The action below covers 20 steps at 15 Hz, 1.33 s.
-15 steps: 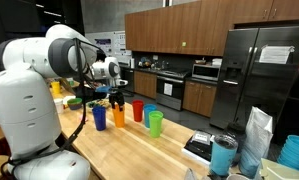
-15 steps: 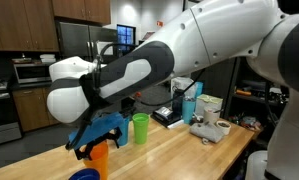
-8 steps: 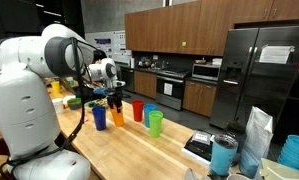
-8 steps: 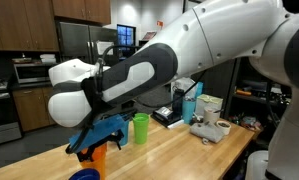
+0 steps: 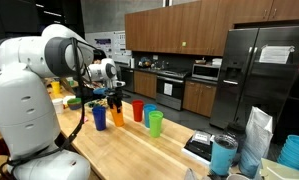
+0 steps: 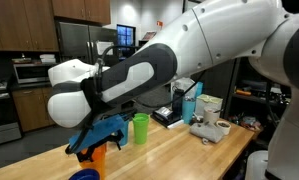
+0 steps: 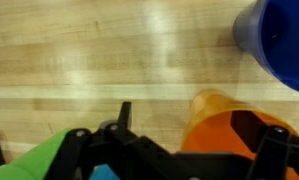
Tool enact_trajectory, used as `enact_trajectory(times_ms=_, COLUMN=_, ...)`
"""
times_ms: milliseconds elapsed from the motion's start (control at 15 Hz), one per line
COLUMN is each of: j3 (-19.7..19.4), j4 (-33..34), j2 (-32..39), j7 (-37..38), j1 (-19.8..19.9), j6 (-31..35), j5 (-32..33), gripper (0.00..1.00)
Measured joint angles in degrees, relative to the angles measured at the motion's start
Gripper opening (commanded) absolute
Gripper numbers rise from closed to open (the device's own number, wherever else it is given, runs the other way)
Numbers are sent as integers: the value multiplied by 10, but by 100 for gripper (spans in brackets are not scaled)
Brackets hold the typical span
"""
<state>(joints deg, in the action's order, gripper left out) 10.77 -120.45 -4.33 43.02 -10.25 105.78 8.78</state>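
Observation:
A row of plastic cups stands on the wooden counter (image 5: 139, 150): blue (image 5: 99, 117), orange (image 5: 117, 117), red (image 5: 138, 110) and green (image 5: 156, 122). My gripper (image 5: 116, 99) hangs just over the orange cup. In the wrist view one wall of the orange cup (image 7: 224, 125) lies between my dark fingers (image 7: 124, 112), with a gap on the left side, and the gripper (image 7: 199, 140) looks open. The blue cup (image 7: 279, 45) is at the top right. In an exterior view the gripper (image 6: 101, 140) is over the orange cup (image 6: 97, 157), with the green cup (image 6: 140, 128) beside it.
A green shape (image 7: 34, 162) sits at the wrist view's lower left, half hidden by the gripper body. A blue tumbler (image 5: 223, 155), bags and a black tray (image 5: 199, 146) crowd the counter's far end. Kitchen cabinets and a fridge (image 5: 254, 80) stand behind.
The gripper has sunk slightly toward the orange cup over the first half second, then held still. The orange cup has tilted slightly; the other cups have not moved.

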Motion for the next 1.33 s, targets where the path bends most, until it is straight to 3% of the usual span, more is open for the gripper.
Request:
enact_trajectory(times_ms=267, j3=0, j4=-1, j2=0, j7=0, j1=0, j6=0, j5=2, gripper=100)
enact_trajectory(times_ms=800, j3=-7, j4=-9, j2=-40, j7=-1, j1=25, j6=-38, j5=66, gripper=100)
enact_trajectory(times_ms=1333, j3=-7, j4=-18, j2=-59, j7=-1, j1=30, j6=-49, j5=70, gripper=100)
